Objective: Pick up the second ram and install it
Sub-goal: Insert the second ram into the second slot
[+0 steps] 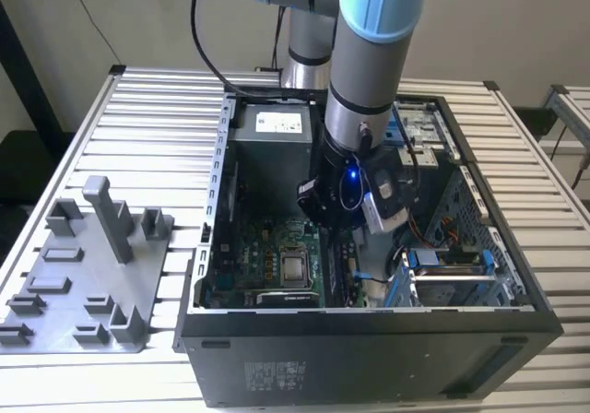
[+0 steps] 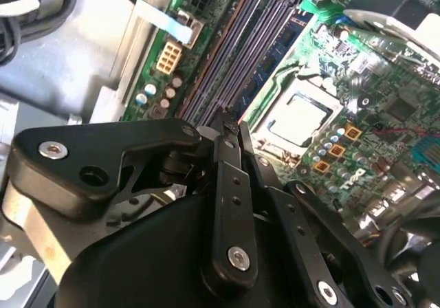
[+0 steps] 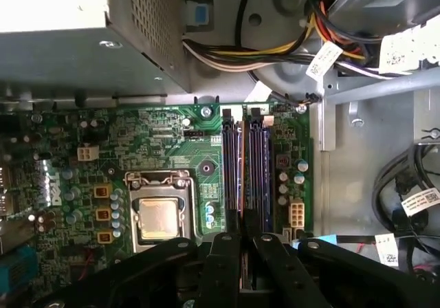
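Gripper (image 3: pixel 242 238) is down inside the open PC case (image 1: pixel 369 339) over the motherboard's memory slots (image 3: pixel 260 170), its two fingers (image 3: pixel 220 260) pinched close on a thin edge-on strip I take for the second ram (image 3: pixel 240 184), which stands in line with one slot beside the CPU socket (image 3: pixel 158 215). The stick looks light, stiff, thin and fragile, best held by its long flat faces near mid-length, off the contacts. Count: one arm, one gripper, one stick seen for sure, about four slots, one CPU socket, one grey tray (image 1: pixel 83 275) outside the case.
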Controlling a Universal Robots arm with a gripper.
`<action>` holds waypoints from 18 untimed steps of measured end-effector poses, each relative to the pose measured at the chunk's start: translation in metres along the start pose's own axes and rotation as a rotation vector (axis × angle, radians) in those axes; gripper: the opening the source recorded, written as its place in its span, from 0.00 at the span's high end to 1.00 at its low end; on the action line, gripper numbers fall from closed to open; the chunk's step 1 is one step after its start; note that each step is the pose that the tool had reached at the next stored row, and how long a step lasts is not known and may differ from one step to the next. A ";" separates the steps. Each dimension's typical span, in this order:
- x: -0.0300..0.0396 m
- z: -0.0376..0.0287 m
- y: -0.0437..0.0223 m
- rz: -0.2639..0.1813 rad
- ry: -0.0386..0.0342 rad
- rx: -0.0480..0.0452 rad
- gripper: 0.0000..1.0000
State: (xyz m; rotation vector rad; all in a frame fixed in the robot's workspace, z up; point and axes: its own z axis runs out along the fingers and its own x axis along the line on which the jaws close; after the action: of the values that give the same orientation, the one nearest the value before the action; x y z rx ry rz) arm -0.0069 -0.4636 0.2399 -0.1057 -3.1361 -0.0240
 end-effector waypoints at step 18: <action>0.0002 0.0142 -0.0020 0.005 -0.0001 -0.0001 0.86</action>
State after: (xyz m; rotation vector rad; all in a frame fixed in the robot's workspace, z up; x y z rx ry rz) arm -0.0073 -0.4653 0.2257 -0.1137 -3.1359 -0.0241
